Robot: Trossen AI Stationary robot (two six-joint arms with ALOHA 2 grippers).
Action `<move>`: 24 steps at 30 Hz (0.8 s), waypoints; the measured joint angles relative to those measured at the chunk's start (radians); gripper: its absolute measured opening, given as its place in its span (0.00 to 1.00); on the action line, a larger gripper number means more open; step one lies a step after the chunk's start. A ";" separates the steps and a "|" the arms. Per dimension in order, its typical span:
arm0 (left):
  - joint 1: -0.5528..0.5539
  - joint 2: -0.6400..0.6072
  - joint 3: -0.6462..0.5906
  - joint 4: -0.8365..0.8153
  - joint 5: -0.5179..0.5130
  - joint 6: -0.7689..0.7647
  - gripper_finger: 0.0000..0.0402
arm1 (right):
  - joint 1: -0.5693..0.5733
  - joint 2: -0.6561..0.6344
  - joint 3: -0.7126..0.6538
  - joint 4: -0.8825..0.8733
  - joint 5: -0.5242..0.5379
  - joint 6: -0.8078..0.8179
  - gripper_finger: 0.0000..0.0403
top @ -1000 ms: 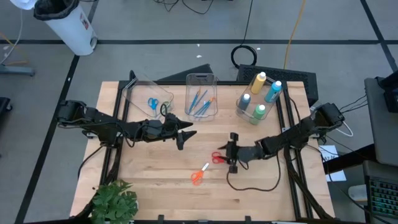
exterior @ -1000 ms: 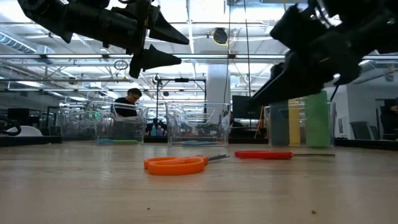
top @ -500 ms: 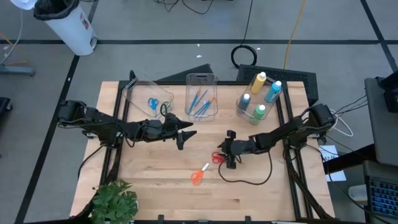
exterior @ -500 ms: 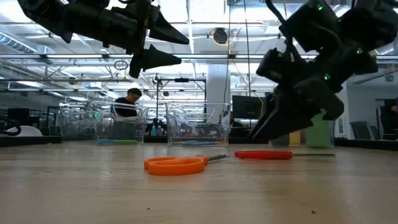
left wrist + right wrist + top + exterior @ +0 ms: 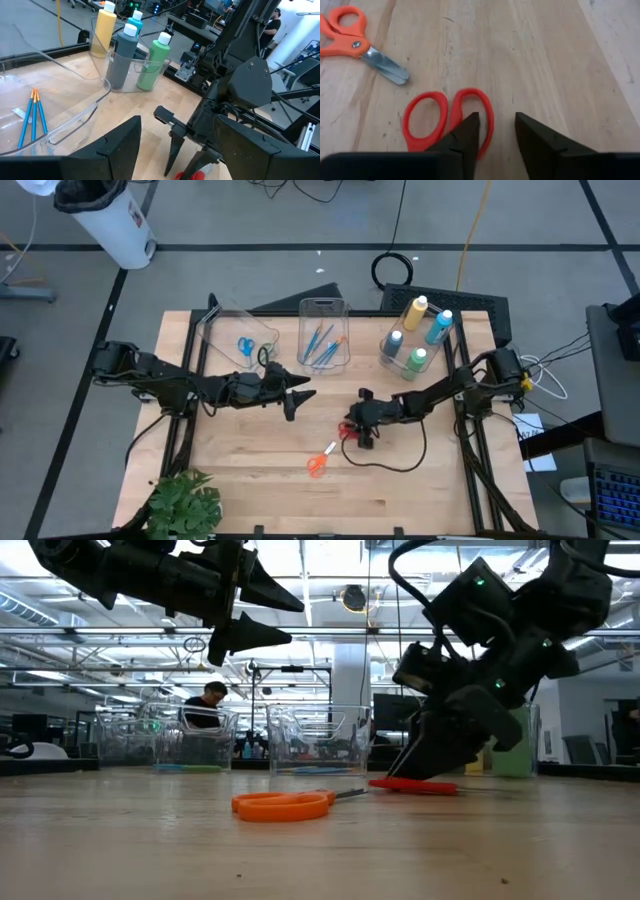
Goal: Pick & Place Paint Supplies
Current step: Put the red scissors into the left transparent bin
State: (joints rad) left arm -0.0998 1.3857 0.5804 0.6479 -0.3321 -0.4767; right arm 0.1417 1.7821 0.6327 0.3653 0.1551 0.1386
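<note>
Right gripper (image 5: 352,430) is low over the table (image 5: 400,495), directly at the red scissors (image 5: 347,431), which lie flat on the wood in front of the middle clear bin (image 5: 324,308). In the right wrist view its two fingers (image 5: 465,136) are parted, one tip over the near red handle loop, the other on bare wood just beside it; nothing is gripped. In the low view the fingertips come down to the red scissors (image 5: 415,785), at or very near the table surface; contact itself cannot be told. Orange scissors (image 5: 319,460) lie flat on the table near the red scissors, on the side away from the bins, the two pairs apart and not touching. Left gripper (image 5: 297,397) hangs above the table in front of the middle clear bin, on the left of the red scissors, raised well clear of the wood in the low view; its fingers are spread and empty. Middle clear bin holds thin blue- and orange-handled brushes (image 5: 322,344). The left clear bin (image 5: 212,330) beside it holds blue scissors (image 5: 245,347). The right clear bin (image 5: 398,367), on the other side of the middle bin, holds four upright white-capped paint bottles (image 5: 415,332): yellow, blue, green and grey-blue. A green plant (image 5: 183,503) sits at the table's front left corner, well apart from the red scissors.
</note>
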 joint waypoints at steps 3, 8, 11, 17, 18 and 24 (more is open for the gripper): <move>0.000 0.000 0.000 0.000 0.000 0.000 0.63 | -0.010 0.002 -0.001 -0.045 -0.004 -0.033 0.19; 0.000 0.000 0.000 0.000 0.000 0.000 0.63 | -0.022 0.005 -0.002 -0.068 -0.011 -0.049 0.02; 0.000 0.000 0.000 0.000 0.000 0.000 0.63 | -0.022 0.004 -0.002 -0.063 -0.006 -0.054 0.01; 0.000 0.000 0.000 0.006 0.000 0.000 0.63 | -0.002 -0.088 -0.006 -0.036 0.083 -0.079 0.01; 0.000 0.000 0.000 0.006 0.000 0.000 0.63 | 0.006 -0.116 -0.010 -0.049 0.105 -0.090 0.00; 0.000 0.000 0.000 0.008 -0.001 0.000 0.63 | 0.075 -0.287 -0.005 -0.063 0.192 -0.138 0.00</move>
State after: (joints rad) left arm -0.0998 1.3857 0.5804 0.6562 -0.3332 -0.4767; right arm 0.2168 1.4952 0.6277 0.3023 0.3474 0.0004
